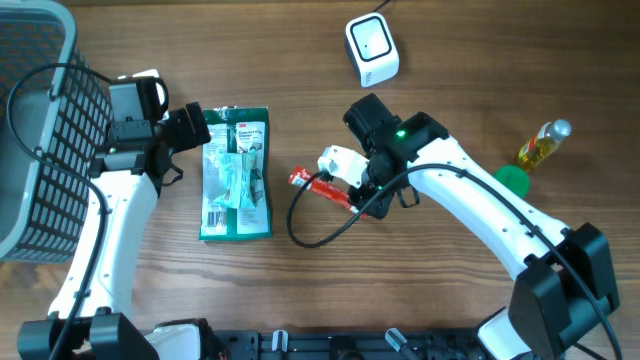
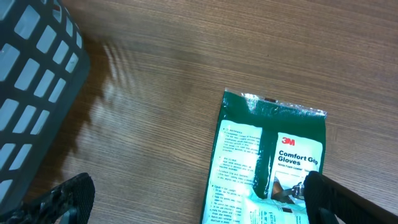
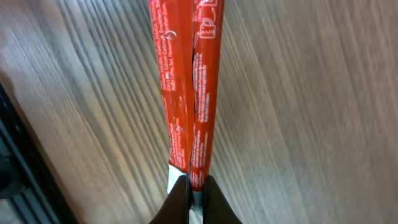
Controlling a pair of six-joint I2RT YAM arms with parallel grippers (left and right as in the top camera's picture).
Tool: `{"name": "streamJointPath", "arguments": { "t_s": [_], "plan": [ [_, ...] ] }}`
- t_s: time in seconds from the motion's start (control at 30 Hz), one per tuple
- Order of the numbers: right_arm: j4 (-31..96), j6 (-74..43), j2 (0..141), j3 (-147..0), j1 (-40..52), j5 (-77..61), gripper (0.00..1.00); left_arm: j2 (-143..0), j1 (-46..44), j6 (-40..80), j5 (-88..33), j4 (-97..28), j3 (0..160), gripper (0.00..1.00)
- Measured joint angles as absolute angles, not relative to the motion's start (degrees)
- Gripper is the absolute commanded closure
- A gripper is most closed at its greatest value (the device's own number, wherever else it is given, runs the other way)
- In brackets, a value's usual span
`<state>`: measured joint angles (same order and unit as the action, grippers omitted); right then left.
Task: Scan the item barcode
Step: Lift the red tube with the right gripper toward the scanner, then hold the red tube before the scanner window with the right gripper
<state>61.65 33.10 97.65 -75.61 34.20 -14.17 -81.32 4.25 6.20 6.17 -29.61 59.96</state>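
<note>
The red packet (image 1: 318,186) was held up above the middle of the wooden table (image 1: 450,60), its right end pinched between the closed fingers of the right gripper (image 1: 352,197); the wrist view showed those fingers (image 3: 180,202) clamped on the packet's pale edge while the rest of it ran away from them over the wood. The white scanner (image 1: 372,48) sat well apart at the far side. Off to the left, the left gripper (image 1: 200,130) hung with its fingers spread wide and holding nothing, over the far end of a green gloves pack (image 1: 236,172), with a grey basket (image 1: 40,130) beyond it.
</note>
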Motion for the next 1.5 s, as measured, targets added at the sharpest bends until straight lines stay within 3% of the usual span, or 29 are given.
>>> {"name": "streamJointPath", "arguments": {
  "t_s": [0.23,0.43,0.7,0.87,1.03,1.5],
  "plan": [
    [52.99,33.17,97.65,-75.61,34.20,-12.67,0.96,-81.32,4.25,6.20,6.17,-29.61,59.96,0.00],
    [40.71,29.47,97.65,-76.95,34.17,14.00,0.96,-81.32,4.25,6.20,6.17,-29.58,59.96,0.00],
    [17.19,46.76,97.67,-77.82,33.17,35.00,0.96,-81.32,4.25,6.20,6.17,-29.63,59.96,0.00],
    [8.47,50.28,98.56,-77.84,31.16,40.71,0.96,-81.32,4.25,6.20,6.20,-29.61,59.96,0.00],
    [-4.21,53.32,109.03,-77.91,29.61,50.02,0.96,-81.32,4.25,6.20,6.17,-29.58,59.96,0.00],
    [-11.79,55.42,122.08,-77.93,26.52,52.29,0.96,-81.32,4.25,6.20,6.17,-29.63,59.96,0.00]
  ]
}}
